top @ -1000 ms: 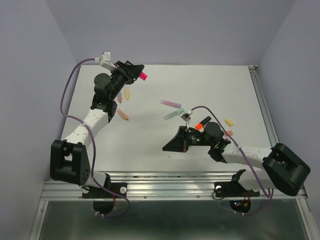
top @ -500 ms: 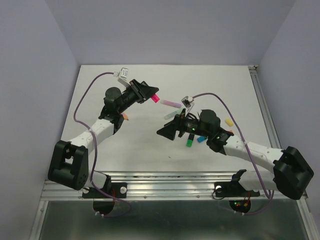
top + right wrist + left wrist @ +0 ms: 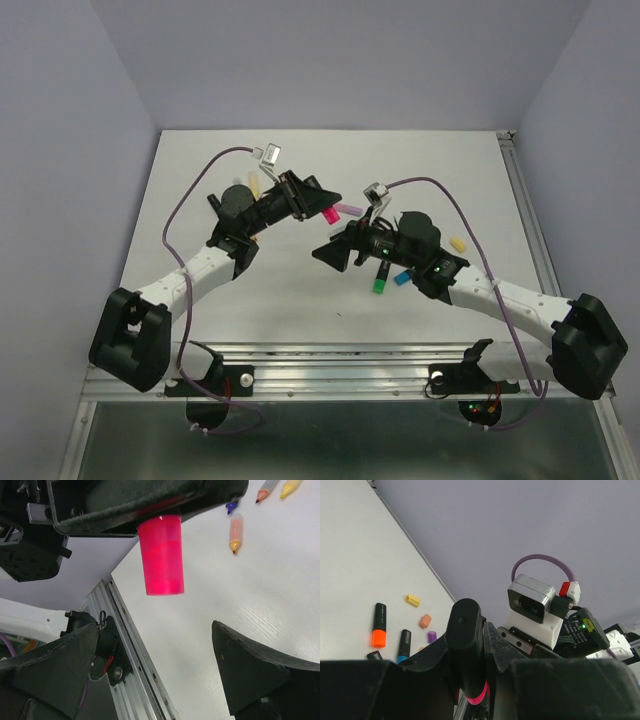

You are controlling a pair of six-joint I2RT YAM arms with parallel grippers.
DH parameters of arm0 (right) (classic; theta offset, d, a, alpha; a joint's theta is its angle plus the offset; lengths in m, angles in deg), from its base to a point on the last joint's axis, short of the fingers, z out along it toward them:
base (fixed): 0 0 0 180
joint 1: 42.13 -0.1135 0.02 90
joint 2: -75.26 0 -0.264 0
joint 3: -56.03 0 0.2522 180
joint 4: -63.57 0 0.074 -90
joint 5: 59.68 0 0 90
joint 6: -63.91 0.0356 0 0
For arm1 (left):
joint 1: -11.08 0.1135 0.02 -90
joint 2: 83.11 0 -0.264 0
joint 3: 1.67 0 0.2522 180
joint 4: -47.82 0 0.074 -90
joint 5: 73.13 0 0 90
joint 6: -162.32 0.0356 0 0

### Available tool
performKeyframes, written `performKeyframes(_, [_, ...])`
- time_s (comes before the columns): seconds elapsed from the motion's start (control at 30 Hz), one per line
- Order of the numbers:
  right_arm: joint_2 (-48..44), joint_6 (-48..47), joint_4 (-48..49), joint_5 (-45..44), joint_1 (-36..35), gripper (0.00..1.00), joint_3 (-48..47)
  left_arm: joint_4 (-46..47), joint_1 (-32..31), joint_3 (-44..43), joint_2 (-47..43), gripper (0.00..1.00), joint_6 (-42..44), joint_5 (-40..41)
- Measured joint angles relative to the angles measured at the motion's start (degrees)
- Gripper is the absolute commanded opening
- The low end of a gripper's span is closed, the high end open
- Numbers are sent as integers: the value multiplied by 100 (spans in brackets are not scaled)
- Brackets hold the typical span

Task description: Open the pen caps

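Observation:
My left gripper (image 3: 312, 203) is shut on a black pen (image 3: 466, 647), held in the air above the middle of the table. The pen's pink cap (image 3: 327, 213) sticks out past the fingers toward the right arm. My right gripper (image 3: 336, 252) is open and faces that pink cap (image 3: 160, 555). The cap hangs just beyond the right gripper (image 3: 155, 630) and in line with its gap, touching neither finger (image 3: 257, 672). On the table lie an orange-capped pen (image 3: 379, 626), a blue-ended pen (image 3: 403, 646) and loose yellow (image 3: 412, 600), orange (image 3: 425, 621) and purple caps (image 3: 431, 636).
A green piece (image 3: 380, 285) and a blue piece (image 3: 402, 278) lie under the right arm. A pastel pen (image 3: 349, 209) and a yellow one (image 3: 254, 187) lie behind the left gripper. A pastel orange uncapped pen (image 3: 235, 532) lies on the table. The aluminium rail (image 3: 135, 650) runs along the near edge.
The left arm has swung from the back left toward the centre with the pink-capped pen. The right gripper has opened and moved toward the back up to the cap.

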Motion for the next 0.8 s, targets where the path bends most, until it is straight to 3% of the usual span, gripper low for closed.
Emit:
performKeyframes(0.6, [15, 9, 208, -138, 0, 92, -363, 219, -214, 227, -201, 0, -127, -105])
performKeyframes(0.8, [184, 70, 271, -11, 0, 81, -601, 291, -258, 227, -201, 0, -146, -155])
